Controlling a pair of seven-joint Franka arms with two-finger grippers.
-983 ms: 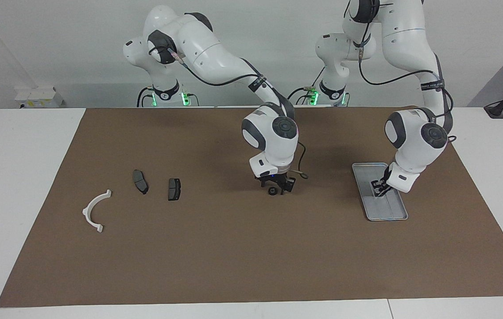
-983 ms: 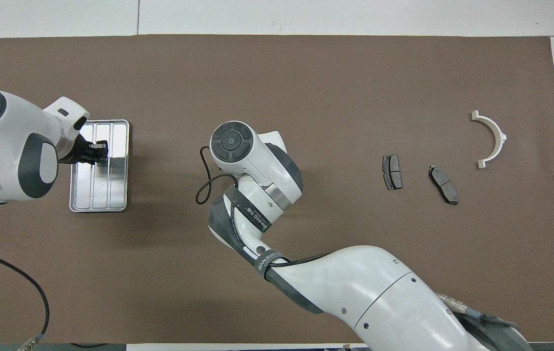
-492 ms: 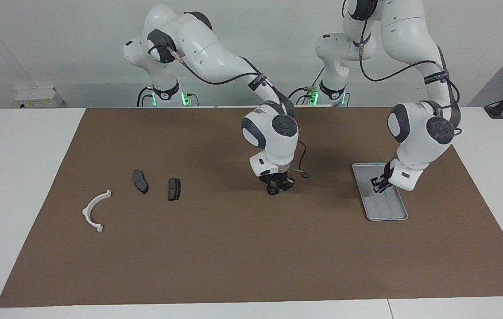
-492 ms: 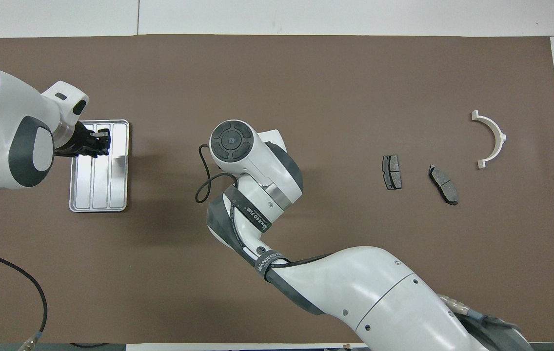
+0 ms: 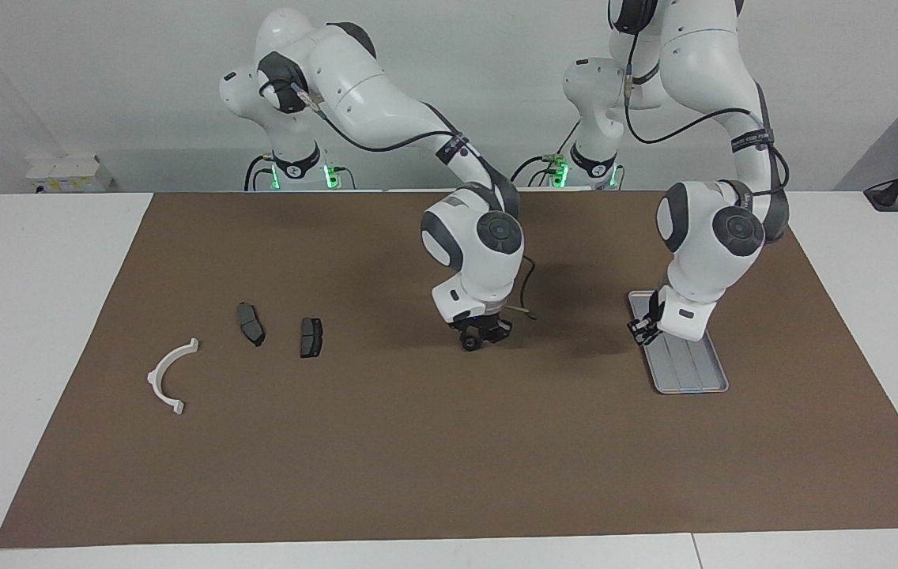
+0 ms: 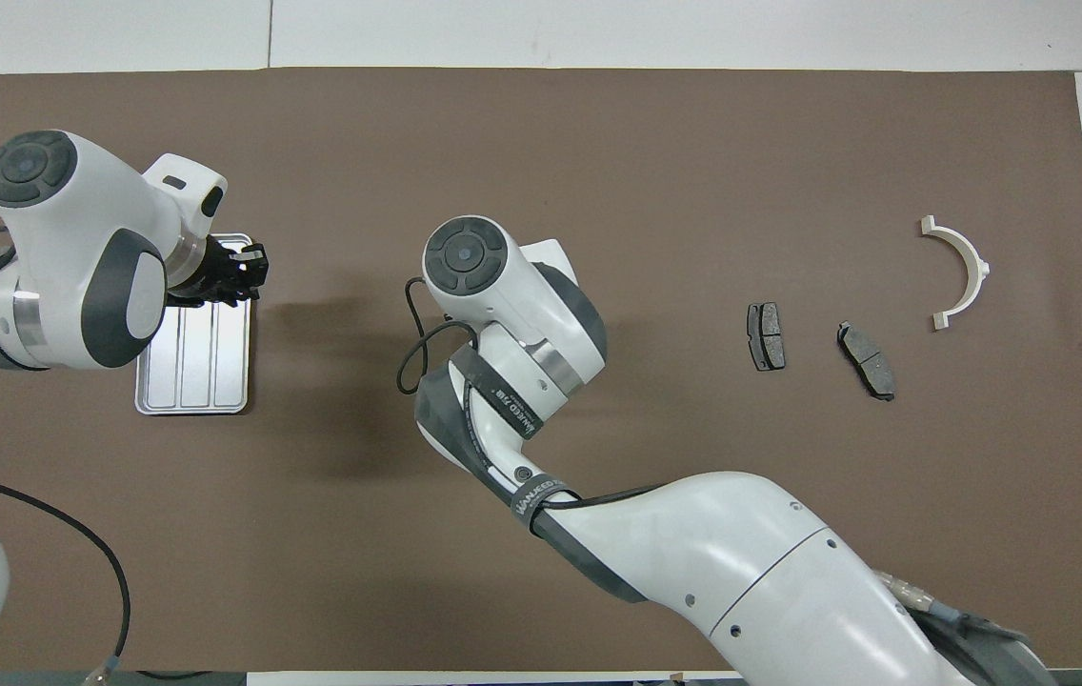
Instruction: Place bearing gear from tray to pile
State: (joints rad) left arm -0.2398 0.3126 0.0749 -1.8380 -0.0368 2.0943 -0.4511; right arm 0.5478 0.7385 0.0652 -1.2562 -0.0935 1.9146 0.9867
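Small black round gear (image 5: 468, 343) clamped in right tool (image 5: 477, 338)

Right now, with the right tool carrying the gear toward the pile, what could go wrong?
1. The bearing gear hangs at the very tip of the right tool, low over the mat; a thin grip could slip before the pile.
2. The pile is loose: two dark pads and a white bracket. A low approach could knock them.
3. The left tool hangs over the tray edge and might clip its rim.
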